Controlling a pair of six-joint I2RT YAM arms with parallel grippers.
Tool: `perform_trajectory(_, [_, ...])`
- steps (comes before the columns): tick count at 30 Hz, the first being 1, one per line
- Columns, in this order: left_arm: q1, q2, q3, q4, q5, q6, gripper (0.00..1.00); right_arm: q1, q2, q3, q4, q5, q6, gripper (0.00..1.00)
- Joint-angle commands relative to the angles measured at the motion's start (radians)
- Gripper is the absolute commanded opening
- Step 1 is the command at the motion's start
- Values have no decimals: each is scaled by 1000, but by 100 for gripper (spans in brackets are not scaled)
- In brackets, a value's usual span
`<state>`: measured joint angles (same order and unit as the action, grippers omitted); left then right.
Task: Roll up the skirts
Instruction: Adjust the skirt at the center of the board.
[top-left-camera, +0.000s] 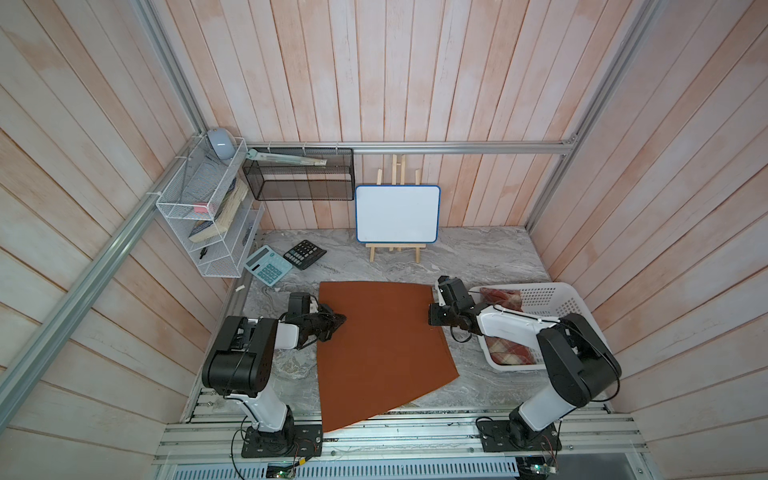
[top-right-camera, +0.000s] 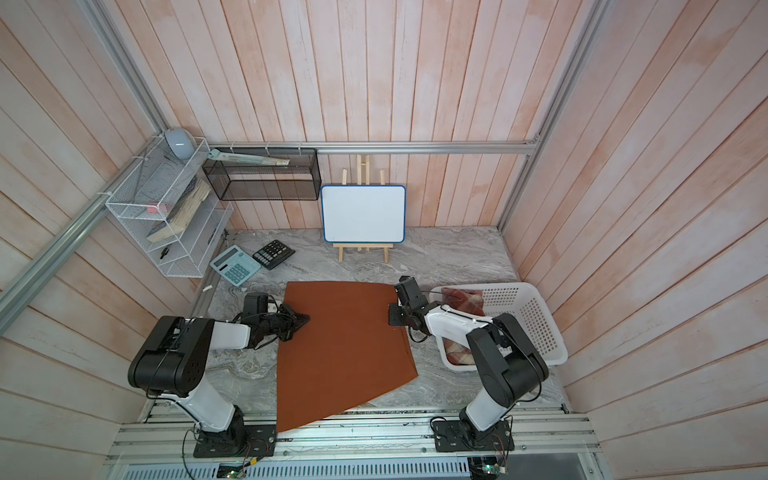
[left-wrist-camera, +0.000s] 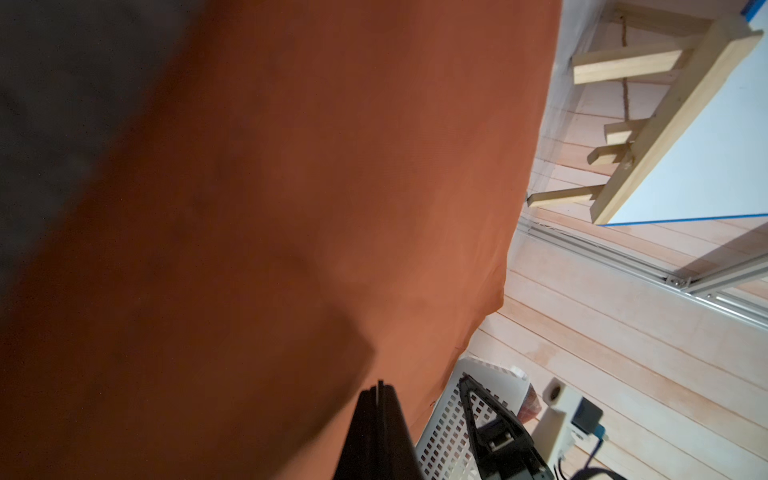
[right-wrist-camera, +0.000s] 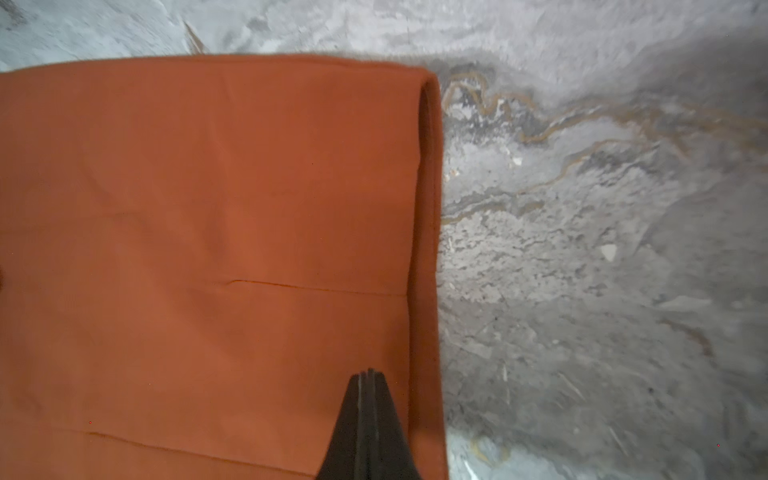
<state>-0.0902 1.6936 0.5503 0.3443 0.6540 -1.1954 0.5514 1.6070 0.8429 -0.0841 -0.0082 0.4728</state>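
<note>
On the marble tabletop (top-left-camera: 478, 257), the left gripper (top-left-camera: 340, 319) and right gripper (top-left-camera: 432, 319) are seen closed over the orange skirt's (top-left-camera: 382, 353) side edges. Its doubled edge is shown only by the right wrist view. The plaid skirt (top-left-camera: 500, 297), in the basket (top-left-camera: 582, 303) at right, is caught in both top views. The orange skirt's long axis runs frame-top to frame-bottom, wide hem lowermost.

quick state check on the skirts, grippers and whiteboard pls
orange skirt: spread flat, not rolled, near hem past the table edge
plaid skirt: bundled in the basket
left gripper: shut, empty
right gripper: shut, empty
whiteboard: blank, upright on easel
</note>
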Motion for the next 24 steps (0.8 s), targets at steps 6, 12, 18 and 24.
perform_trajectory(6, [-53,-348,-110,-270,-146,154,0,262,71,199,-83,-12,-47,0])
perform_trajectory(12, [-51,-747,-237,-507,-281,171,0,425,326,415,-59,-94,-74,0])
perform_trajectory(18, [-46,-704,-227,-508,-235,198,0,423,515,629,-101,-100,-114,0])
perform_trajectory(24, [-44,-665,-212,-445,-232,192,0,360,608,688,-118,-145,-120,0])
